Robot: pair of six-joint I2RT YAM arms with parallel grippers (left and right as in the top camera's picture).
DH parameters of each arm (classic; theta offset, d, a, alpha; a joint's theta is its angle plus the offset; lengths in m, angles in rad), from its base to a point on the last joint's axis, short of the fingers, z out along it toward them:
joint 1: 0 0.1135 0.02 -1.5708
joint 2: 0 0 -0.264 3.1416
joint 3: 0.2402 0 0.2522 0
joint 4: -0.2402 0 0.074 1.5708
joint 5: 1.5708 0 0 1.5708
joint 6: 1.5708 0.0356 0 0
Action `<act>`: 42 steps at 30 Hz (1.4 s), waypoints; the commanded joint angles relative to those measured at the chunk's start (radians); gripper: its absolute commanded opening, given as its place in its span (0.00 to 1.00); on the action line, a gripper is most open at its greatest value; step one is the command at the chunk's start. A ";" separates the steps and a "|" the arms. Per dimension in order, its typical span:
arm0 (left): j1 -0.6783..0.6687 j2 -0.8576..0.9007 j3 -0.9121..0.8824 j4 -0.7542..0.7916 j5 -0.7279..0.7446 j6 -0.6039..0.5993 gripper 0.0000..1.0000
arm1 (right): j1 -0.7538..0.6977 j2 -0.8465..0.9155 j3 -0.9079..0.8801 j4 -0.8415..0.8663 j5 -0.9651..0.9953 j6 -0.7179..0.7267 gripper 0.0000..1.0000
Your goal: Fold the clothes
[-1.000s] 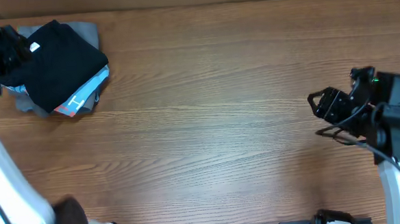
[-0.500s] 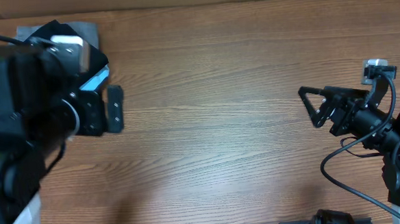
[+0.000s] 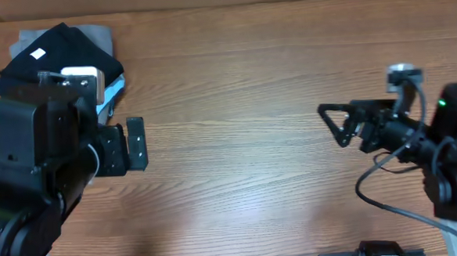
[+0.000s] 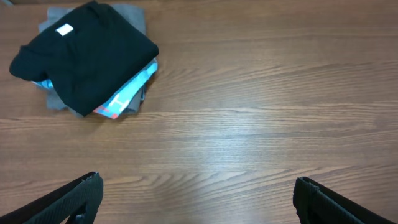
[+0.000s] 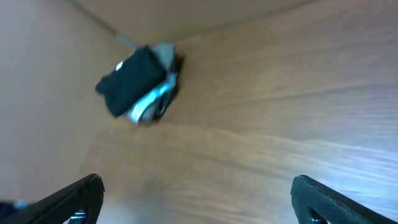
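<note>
The clothes, a black T-shirt [image 3: 60,54] with a small white neck label [image 3: 37,53], lie folded on top of a pile at the table's far left corner. In the left wrist view the T-shirt [image 4: 87,53] is at the upper left, well away from my left gripper [image 4: 196,199], which is open over bare wood. From overhead my left gripper [image 3: 127,145] hangs just right of the pile, holding nothing. At the right side my right gripper [image 3: 346,126] is open and empty and points left. Its blurred wrist view shows the T-shirt [image 5: 134,78] far off.
Under the black T-shirt lie a light blue printed shirt [image 4: 127,93] and a grey garment [image 4: 127,12]. The wooden table [image 3: 235,104] stretches between the two arms. My left arm's body [image 3: 42,169] covers the near left part of the table from overhead.
Both grippers have opened wide. My left arm has come away from the pile toward the right and front. My right gripper has moved left toward the table's middle.
</note>
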 commanded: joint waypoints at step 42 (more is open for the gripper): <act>-0.007 0.070 -0.008 0.002 -0.021 -0.021 1.00 | 0.153 -0.372 -0.431 0.844 0.340 -0.426 1.00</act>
